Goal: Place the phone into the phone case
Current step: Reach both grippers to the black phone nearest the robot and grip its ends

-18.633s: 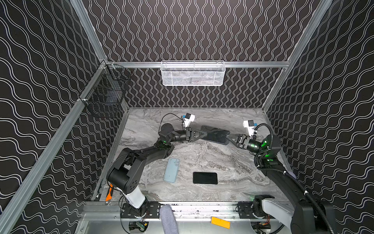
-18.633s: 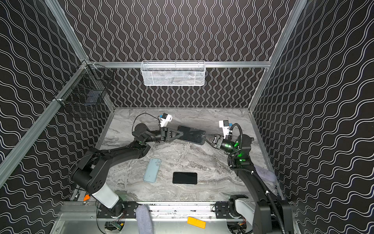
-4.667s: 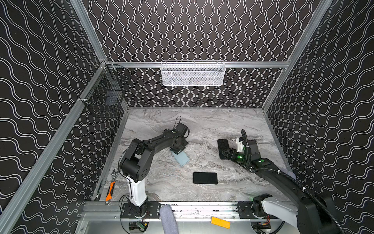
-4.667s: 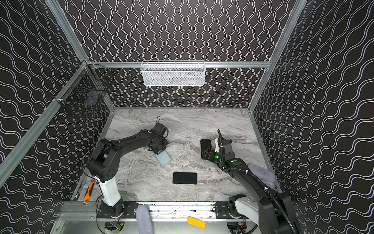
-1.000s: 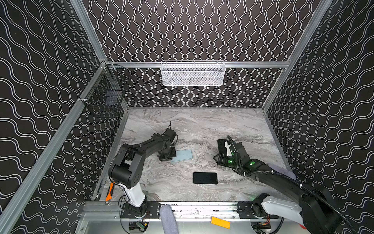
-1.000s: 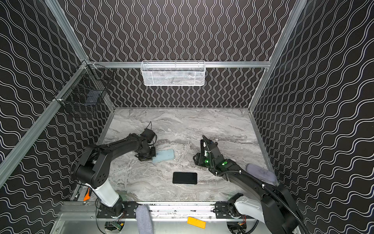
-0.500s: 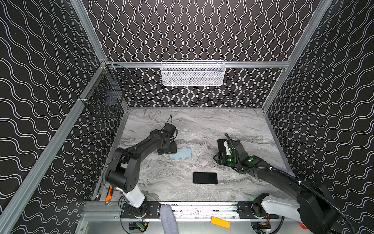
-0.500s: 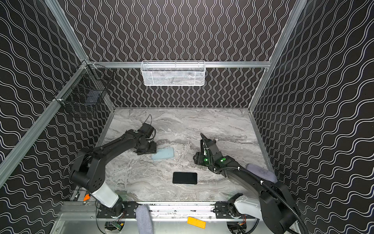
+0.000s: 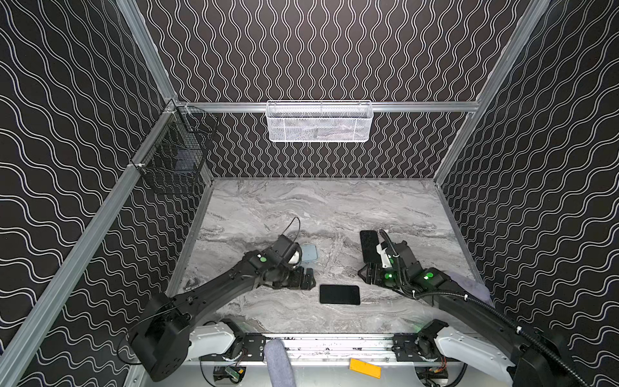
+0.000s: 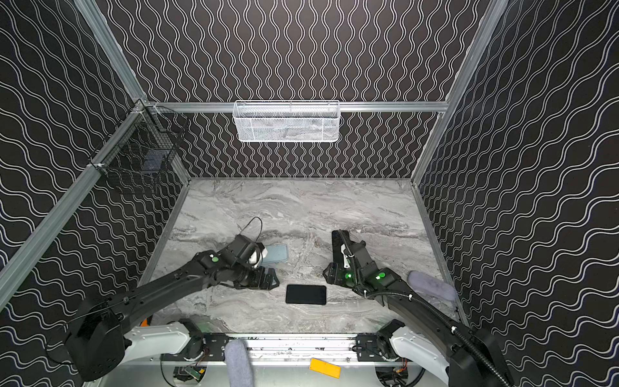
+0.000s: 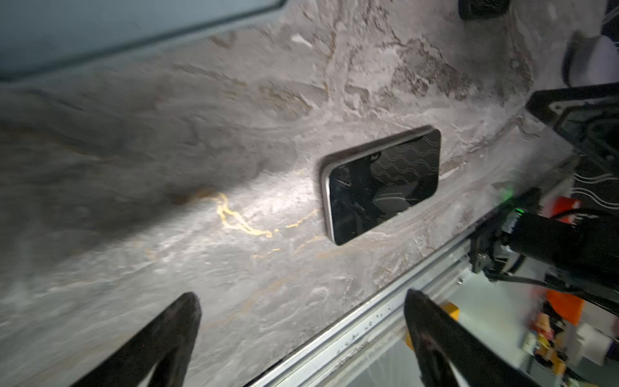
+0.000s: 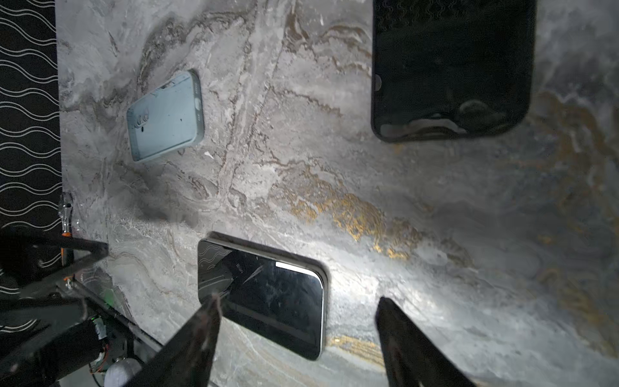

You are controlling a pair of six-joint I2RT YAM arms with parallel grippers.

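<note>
Inspection at this moment found the task not accomplished. The phone (image 9: 339, 294) lay flat, screen upward, on the table (image 9: 335, 207) near its front edge, bare and held by nothing.

The light blue case (image 10: 276, 253) lay flat farther back, well apart from the phone and partly hidden behind the left wrist in both top views. The right wrist view showed its raised rim, and it appeared empty.

A dark slab (image 9: 368, 244) lay beside the right arm. Whether it was a second case or another handset could not be told.

The left hand (image 9: 306, 278) sat low over the table just beside the phone's left end. Its fingers (image 11: 187, 311) were spread wide with nothing between them.

The right hand (image 12: 299, 300) was near the phone's right end, also spread and empty. One finger overlapped the phone in the wrist view, but contact could not be confirmed.

In my judgement, everything of substance remained to be done:
- Grasp the phone.
- Carry it to a case.
- Line it up with the rim.
- Press it home.

Both hands appeared placed for the pick-up. A flat phone on a hard table offers little edge, so slipping was the likely fault.
</note>
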